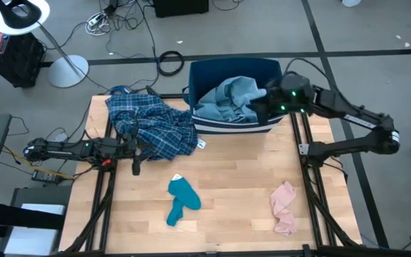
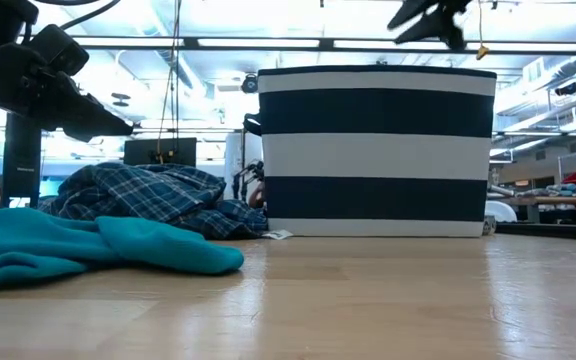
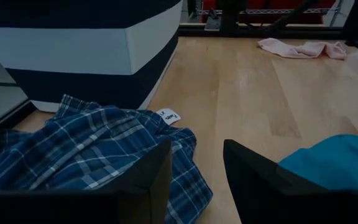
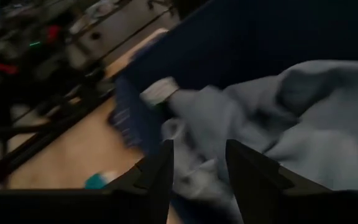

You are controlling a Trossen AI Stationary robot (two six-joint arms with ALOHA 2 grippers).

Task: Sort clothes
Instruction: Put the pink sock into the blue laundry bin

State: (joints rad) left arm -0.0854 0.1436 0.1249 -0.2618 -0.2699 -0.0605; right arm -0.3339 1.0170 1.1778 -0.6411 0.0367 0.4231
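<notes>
A blue-white plaid shirt (image 1: 152, 127) lies crumpled on the table's far left, beside the striped bin (image 1: 262, 71). A light-blue denim piece (image 1: 230, 100) lies heaped inside the bin. A teal sock (image 1: 182, 200) lies at the near middle and a pink item (image 1: 284, 207) at the near right. My left gripper (image 1: 137, 158) hangs open above the shirt's near edge (image 3: 104, 149), clear of it in the low view (image 2: 78, 105). My right gripper (image 1: 260, 107) is open above the denim (image 4: 303, 118) in the bin. It shows above the bin's rim in the low view (image 2: 433, 15).
The bin (image 2: 378, 150) stands at the table's far middle, navy and white striped outside. A white label (image 3: 168, 116) sticks out at the shirt's edge. Bare wood lies between the sock and the pink item (image 3: 303, 48). Cables and a lamp stand lie on the floor beyond.
</notes>
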